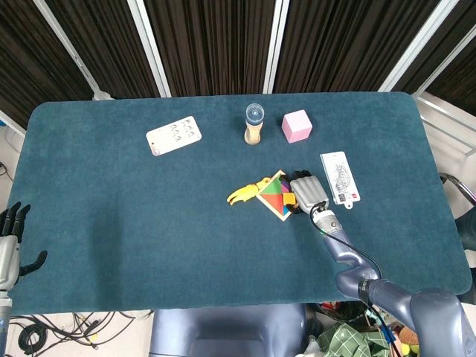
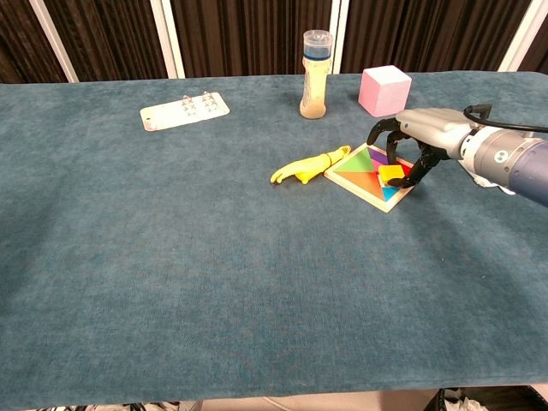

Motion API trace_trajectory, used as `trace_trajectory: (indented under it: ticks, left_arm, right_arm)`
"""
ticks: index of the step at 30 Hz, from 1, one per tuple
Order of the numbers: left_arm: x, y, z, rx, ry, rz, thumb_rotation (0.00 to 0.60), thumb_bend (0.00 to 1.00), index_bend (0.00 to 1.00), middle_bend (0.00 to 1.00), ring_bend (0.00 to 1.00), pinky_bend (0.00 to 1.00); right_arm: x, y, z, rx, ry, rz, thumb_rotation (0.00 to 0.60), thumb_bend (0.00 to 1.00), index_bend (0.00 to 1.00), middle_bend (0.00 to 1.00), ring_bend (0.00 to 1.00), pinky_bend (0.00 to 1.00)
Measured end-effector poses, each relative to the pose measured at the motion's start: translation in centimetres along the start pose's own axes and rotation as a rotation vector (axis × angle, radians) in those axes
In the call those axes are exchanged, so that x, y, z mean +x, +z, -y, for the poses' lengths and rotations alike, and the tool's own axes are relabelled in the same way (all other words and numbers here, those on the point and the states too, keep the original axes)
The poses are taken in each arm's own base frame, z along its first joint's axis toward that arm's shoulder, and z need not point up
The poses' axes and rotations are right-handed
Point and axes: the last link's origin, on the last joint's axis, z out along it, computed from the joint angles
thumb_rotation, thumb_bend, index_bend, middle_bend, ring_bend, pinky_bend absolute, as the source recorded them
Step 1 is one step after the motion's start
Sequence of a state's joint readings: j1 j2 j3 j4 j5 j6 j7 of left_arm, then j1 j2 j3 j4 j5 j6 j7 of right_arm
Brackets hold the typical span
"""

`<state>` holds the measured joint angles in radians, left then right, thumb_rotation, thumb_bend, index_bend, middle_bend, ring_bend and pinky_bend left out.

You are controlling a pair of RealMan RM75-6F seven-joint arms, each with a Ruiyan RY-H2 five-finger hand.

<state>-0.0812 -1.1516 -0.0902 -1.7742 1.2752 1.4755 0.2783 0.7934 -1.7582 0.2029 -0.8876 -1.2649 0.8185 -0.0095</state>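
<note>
Item: square wooden tangram puzzle tray with coloured flat pieces, lying flat on the teal felt-covered counter, right of centre in the chest view, turned corner-on.

Appearance: pale wood frame; green, orange, red, yellow, blue and purple tiles.

Handling (judged): light, stiff, thin; loose tiles likely to slide or spill if tilted. Best taken by the frame edge and kept level, or tiles pinched singly.

Right robot hand: arched over the tray's right corner, dark fingertips down around a yellow tile; whether it actually grips it is unclear.

Left robot hand: lower left of the head view, fingers spread, holding nothing.

Adjacent: yellow rubber toy touching the tray's left edge.
</note>
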Motion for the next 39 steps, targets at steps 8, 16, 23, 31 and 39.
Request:
trace_trajectory:
  ticks: [8, 16, 23, 31, 39]
  left_arm:
    - [0.02, -0.06, -0.01, 0.000, -0.001, 0.001, 0.600, 0.26, 0.00, 0.00, 0.00, 0.00]
    - [0.02, -0.03, -0.02, -0.002, -0.001, -0.001, 0.600, 0.26, 0.00, 0.00, 0.00, 0.00]
    - [0.04, 0.01, 0.03, -0.001, -0.002, 0.000, 0.600, 0.26, 0.00, 0.00, 0.00, 0.00]
    - [-0.01, -0.01, 0.07, 0.000, 0.000, 0.002, 0.600, 0.26, 0.00, 0.00, 0.00, 0.00]
    - [0.03, 0.03, 0.09, 0.001, -0.002, 0.000, 0.600, 0.26, 0.00, 0.00, 0.00, 0.00]
  right_arm:
    - [0.02, -0.06, 0.06, 0.004, 0.005, -0.001, 0.600, 0.22, 0.25, 0.45, 0.20, 0.17]
    - [0.09, -0.11, 0.04, 0.002, 0.003, -0.004, 0.600, 0.22, 0.25, 0.45, 0.19, 0.17]
    - [0.07, -0.16, -0.02, 0.002, 0.002, -0.005, 0.600, 0.22, 0.25, 0.45, 0.19, 0.17]
    - [-0.10, -0.12, 0.03, 0.002, 0.001, 0.000, 0.600, 0.22, 0.25, 0.44, 0.19, 0.17]
    - [-0.25, -0.04, 0.00, -0.001, 0.001, 0.001, 0.600, 0.22, 0.25, 0.44, 0.19, 0.17]
